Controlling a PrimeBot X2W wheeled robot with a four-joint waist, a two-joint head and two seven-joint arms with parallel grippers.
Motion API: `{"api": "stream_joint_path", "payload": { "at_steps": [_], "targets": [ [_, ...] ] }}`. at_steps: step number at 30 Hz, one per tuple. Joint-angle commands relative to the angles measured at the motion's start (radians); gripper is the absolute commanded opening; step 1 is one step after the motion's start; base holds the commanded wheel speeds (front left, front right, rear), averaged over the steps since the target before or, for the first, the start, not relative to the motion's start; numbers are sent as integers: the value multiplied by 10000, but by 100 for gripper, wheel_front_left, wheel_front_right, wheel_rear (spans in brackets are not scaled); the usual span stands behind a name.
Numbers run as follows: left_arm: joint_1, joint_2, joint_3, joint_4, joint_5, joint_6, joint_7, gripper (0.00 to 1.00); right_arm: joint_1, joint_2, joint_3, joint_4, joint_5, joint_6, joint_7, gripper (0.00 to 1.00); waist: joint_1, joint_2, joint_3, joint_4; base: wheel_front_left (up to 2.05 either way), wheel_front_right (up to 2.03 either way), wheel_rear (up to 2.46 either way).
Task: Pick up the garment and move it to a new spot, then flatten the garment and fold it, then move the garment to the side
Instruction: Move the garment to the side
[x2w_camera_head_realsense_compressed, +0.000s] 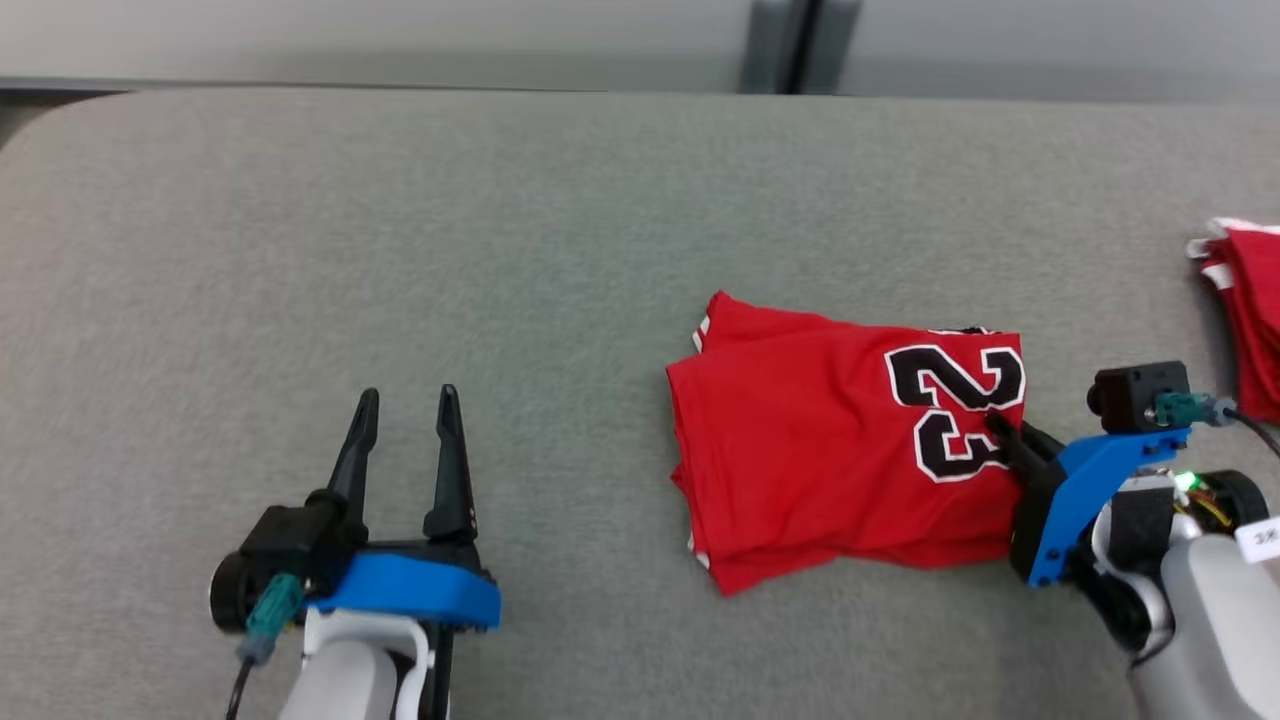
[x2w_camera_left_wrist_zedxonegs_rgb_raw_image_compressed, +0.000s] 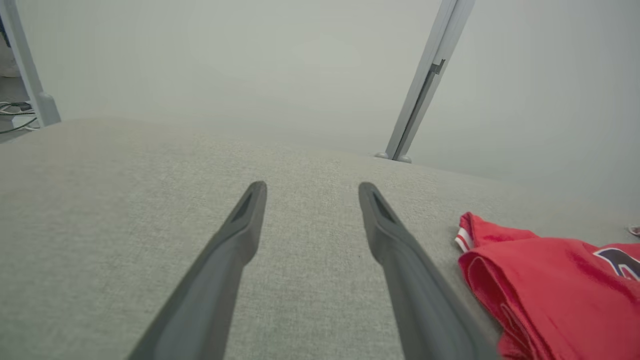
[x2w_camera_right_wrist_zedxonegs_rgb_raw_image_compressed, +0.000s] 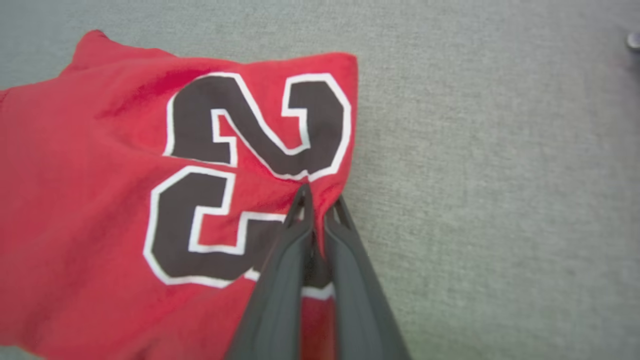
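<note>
place: robot lab or test bay.
- table (x2w_camera_head_realsense_compressed: 500, 200): broad, with a rounded corner, covered edge to edge in plain grey felt-like cloth.
- wall (x2w_camera_left_wrist_zedxonegs_rgb_raw_image_compressed: 225, 60): flat pale grey panels close behind the table.
- post (x2w_camera_left_wrist_zedxonegs_rgb_raw_image_compressed: 425, 85): slim grey metal upright with a small foot, standing at a seam between panels.
- second post (x2w_camera_left_wrist_zedxonegs_rgb_raw_image_compressed: 27, 75): same make, at the far left of the left wrist view.
- cables (x2w_camera_left_wrist_zedxonegs_rgb_raw_image_compressed: 14, 112): loose on the floor beside the second post.
- jersey (x2w_camera_head_realsense_compressed: 830, 450): red, folded, lying on the table.
- stack (x2w_camera_head_realsense_compressed: 1245, 310): similar red cloth with white trim, at the table's right edge, well apart from the jersey.
</note>
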Motion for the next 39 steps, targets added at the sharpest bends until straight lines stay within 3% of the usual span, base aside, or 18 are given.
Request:
{"api": "stream_joint_path", "payload": {
  "at_steps": [1, 11, 17, 26, 33, 39],
  "targets": [
    [-172, -11, -16, -49, 60, -56, -21, 100, -173, -181, 4, -87, 83, -1, -49, 0, -1, -1, -100, -389, 0, 0, 0],
    [-681, 301, -325, -403, 360, -101, 268, 100, -671, -875, 198, -833, 260, 0, -128, 0, -1, -1, 471, -2827, 0, 0, 0],
    [-892, 485, -412, -653, 460, -46, 497, 100, -1115, -711, 362, -809, 334, 0, -349, 0, -1, -1, 718, -3563, 0, 0, 0],
    [-743, 481, -560, -702, 368, -3, 542, 100, -1955, -755, 744, -188, 187, 0, -775, 0, -1, -1, 587, -3133, 0, 0, 0],
    [-526, 369, -659, -579, 238, 65, 406, 100, -2719, -1939, 768, -102, -179, 0, -181, 0, -1, -1, 340, -2330, 0, 0, 0],
    [-617, 257, -769, -481, 91, 99, 274, 100, -3068, -3188, 100, 28, -380, -1, 595, 0, -1, -1, 410, -1661, 0, 0, 0]
  ]
}}
